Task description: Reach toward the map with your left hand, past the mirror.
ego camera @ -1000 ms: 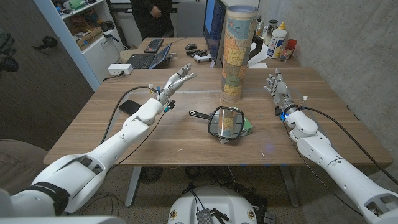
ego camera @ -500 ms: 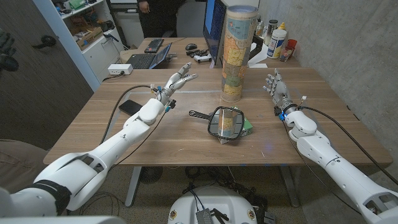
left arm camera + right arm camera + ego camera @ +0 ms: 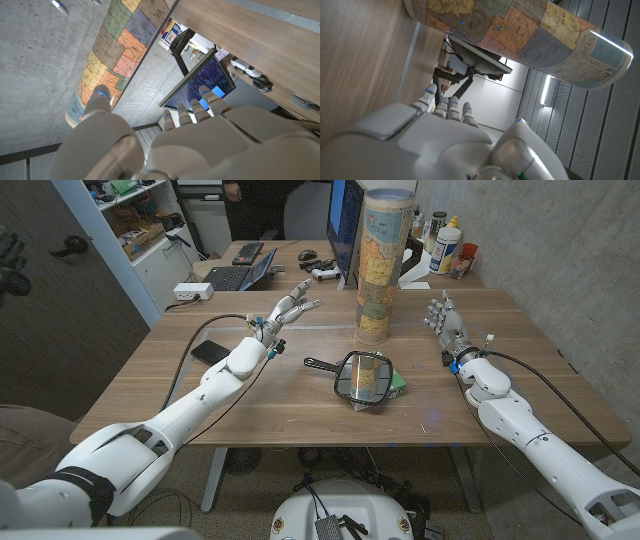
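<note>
Head view: mirror point(image 3: 362, 376) lies nearer the robot than left hand point(image 3: 287, 311) and map point(image 3: 379, 265).

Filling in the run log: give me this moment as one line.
left robot hand: open, raised, short of map | map: rolled, upright | mirror: on table | right robot hand: open

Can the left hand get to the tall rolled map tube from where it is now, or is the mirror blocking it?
Probably yes. The left hand is open above bare table, already beyond the black-handled hand mirror; nothing stands between it and the upright rolled map tube.
</note>
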